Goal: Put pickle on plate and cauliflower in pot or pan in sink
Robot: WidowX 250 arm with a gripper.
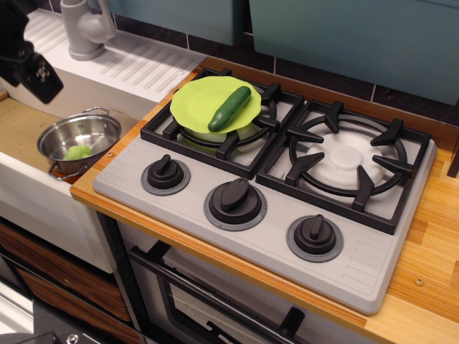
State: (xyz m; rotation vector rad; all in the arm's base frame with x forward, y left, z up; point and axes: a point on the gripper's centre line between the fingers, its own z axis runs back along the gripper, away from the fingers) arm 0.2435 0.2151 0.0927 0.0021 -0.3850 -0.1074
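Across the wooden bench (430, 236) sits a grey two-burner stove top (265, 215) with black grates and three black knobs along its front; no brand name or lettering can be read on it. To its left the bench drops straight into the white sink (29, 193) with its tan bottom, a ridged drainboard (136, 61) behind it and a grey tap (84, 27) at the back edge. Teal panels (358, 36) run along the wall behind.

On the left burner grate rests the lime-green plate (197, 100), and the dark green pickle (229, 108) lies diagonally on it, its upper end near the plate's right rim. The right burner (348, 158) is bare, with open room all over it.

Down in the sink, close against the bench edge, stands the small steel pot (79, 140) with loop handles. The light-green cauliflower (77, 152) lies inside it, towards the near wall.

Up at the top left corner hangs the black end effector (29, 61), well above the pot and apart from it, with a small white mark on its face too blurred to read. Most of it is cut off by the frame, so I cannot tell whether its fingers are spread or pressed together; nothing shows in its grasp.
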